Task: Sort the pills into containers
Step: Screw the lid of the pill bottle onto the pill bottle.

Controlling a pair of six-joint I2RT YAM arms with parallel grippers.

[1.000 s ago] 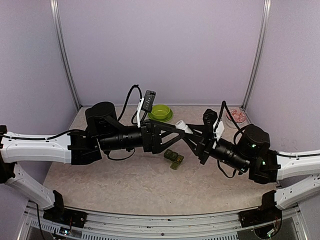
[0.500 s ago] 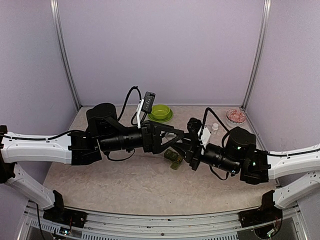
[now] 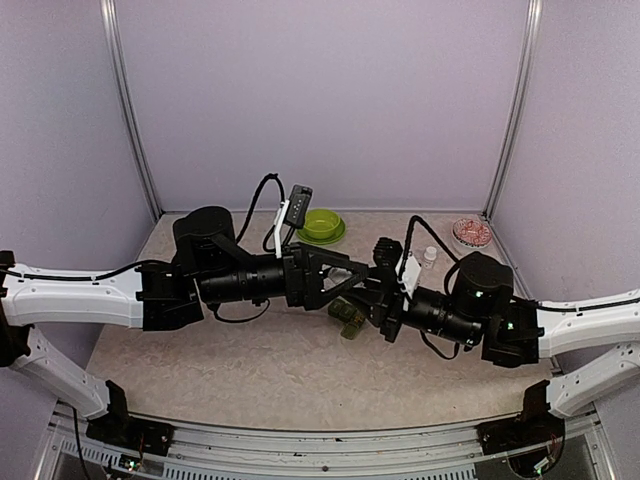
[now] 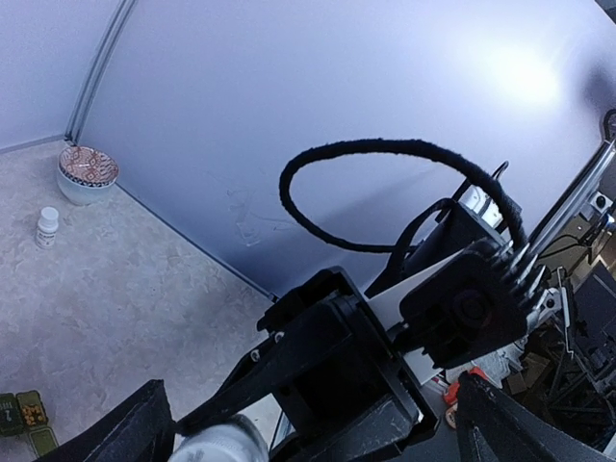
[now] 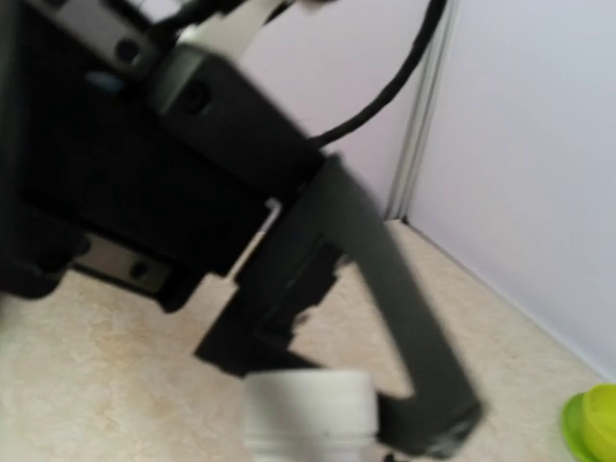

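Lilac booth walls close round a mottled beige counter. Over its middle the right hand is pinched narrow on a white bottle, cap end aimed at the left hand. That hand is spread as wide as it goes, and the bottle sits at the mouth of its open jaws, ungripped by them. A second ago the right hand carried the bottle higher and farther out to its own side. It has since swung in and down, so the two hands now meet nose to nose.

Just beneath them, slightly nearer the arm bases, lies the dark green pill box, with neither hand touching it. Beyond the hands stand a lime green bowl, a spare bottle and a patterned dish. The pills are small but can be picked out.

The bottle looks offered up for uncapping, so sorting seems not yet begun.
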